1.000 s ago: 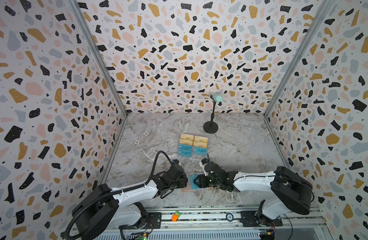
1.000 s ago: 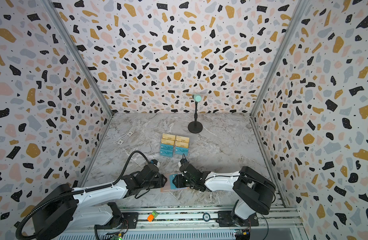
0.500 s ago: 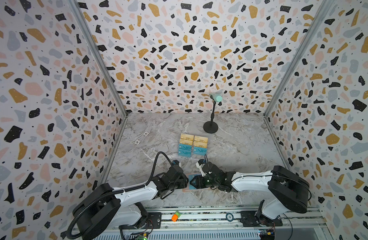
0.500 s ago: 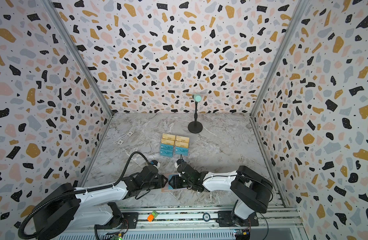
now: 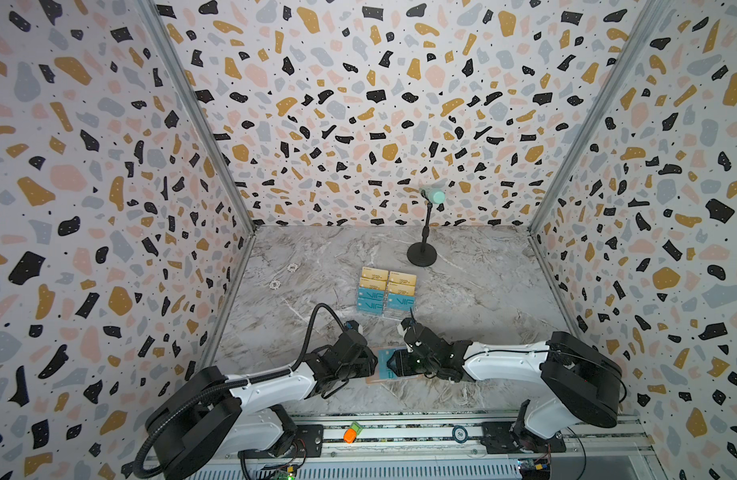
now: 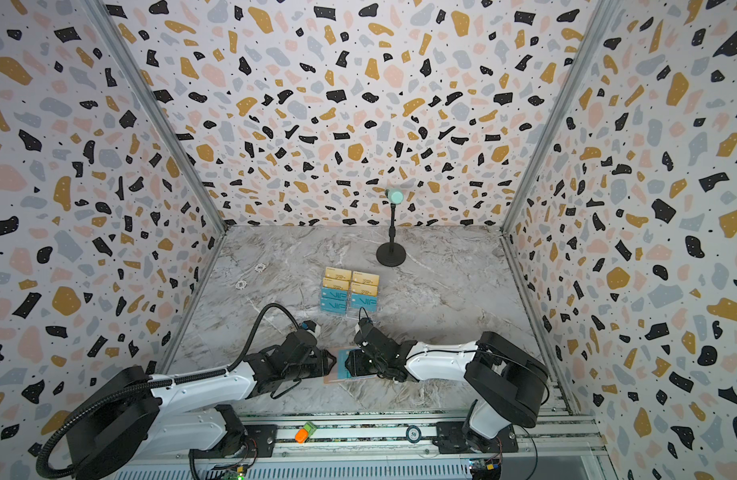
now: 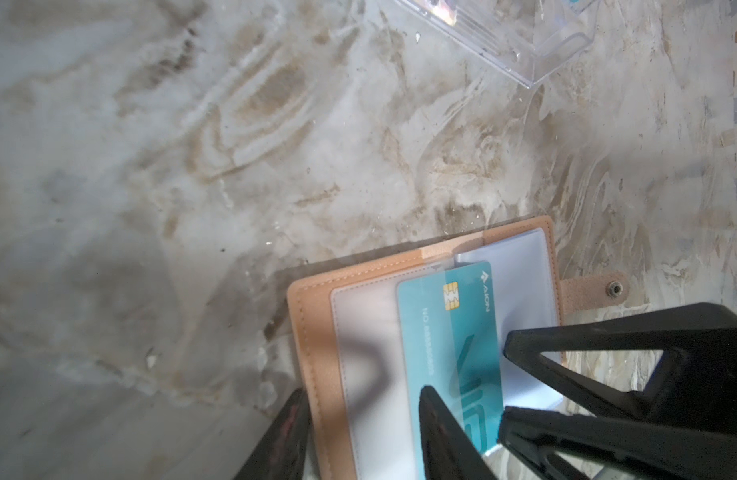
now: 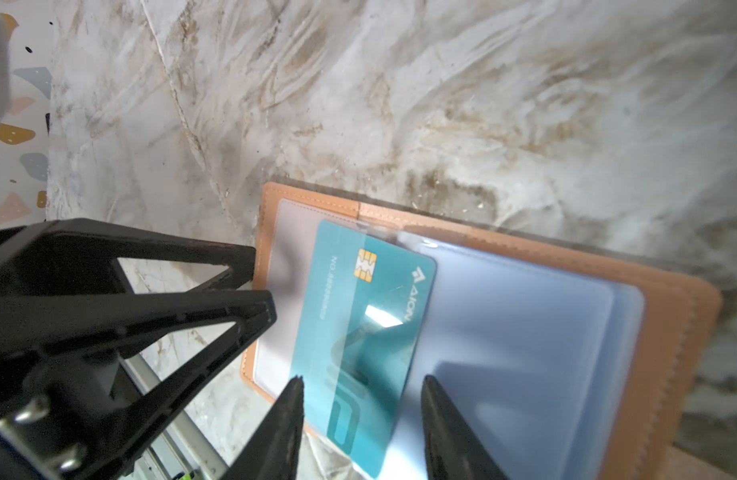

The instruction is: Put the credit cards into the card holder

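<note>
Right fingers (image 8: 441, 415) straddle card (image 8: 371, 324), grip unclear; left fingers (image 7: 437, 419) spread; marble tabletop (image 5: 462, 291), terrazzo walls (image 5: 358, 104).

card holder (image 7: 312, 332): salmon-pink; credit card (image 7: 441, 328): teal, gold chip; table (image 7: 192, 166): grey-beige marble veining; walls (image 5: 358, 104): pink, ochre, black terrazzo speckle

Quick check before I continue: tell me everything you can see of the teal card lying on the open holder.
The teal card is flat glossy plastic with rounded corners, a gold chip, an AION logo, a printed number and large VIP lettering, face up. It lies slightly askew across the open card holder, one long side seemingly under a clear sleeve, not fully pocketed. The right gripper straddles its VIP end; a grip cannot be confirmed. One left gripper finger overlaps it.
</note>
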Robot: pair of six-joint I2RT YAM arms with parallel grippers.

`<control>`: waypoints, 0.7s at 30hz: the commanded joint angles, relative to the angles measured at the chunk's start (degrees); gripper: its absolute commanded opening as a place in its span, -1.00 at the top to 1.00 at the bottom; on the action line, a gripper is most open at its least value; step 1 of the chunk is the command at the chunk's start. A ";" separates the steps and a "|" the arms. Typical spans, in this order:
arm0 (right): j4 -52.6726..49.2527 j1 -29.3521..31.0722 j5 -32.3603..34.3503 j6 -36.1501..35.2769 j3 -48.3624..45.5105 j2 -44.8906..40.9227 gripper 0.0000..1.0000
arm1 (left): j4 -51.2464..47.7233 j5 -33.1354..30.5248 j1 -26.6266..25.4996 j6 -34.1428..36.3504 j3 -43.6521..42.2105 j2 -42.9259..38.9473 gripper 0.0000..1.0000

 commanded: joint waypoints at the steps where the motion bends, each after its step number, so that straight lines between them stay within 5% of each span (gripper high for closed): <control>1: -1.36 0.02 -0.23 -1.00 1.76 1.11 0.04 | -0.01 0.16 0.24 0.28 -0.77 -0.39 0.09; 14: 12.58 -0.73 -9.00 2.29 -0.85 3.07 0.05 | 0.86 0.59 0.25 0.14 -1.22 -0.16 0.10; 21: 10.76 -1.18 -7.95 2.26 -0.68 2.91 0.05 | 1.11 0.42 0.26 -0.12 -1.39 -0.25 0.10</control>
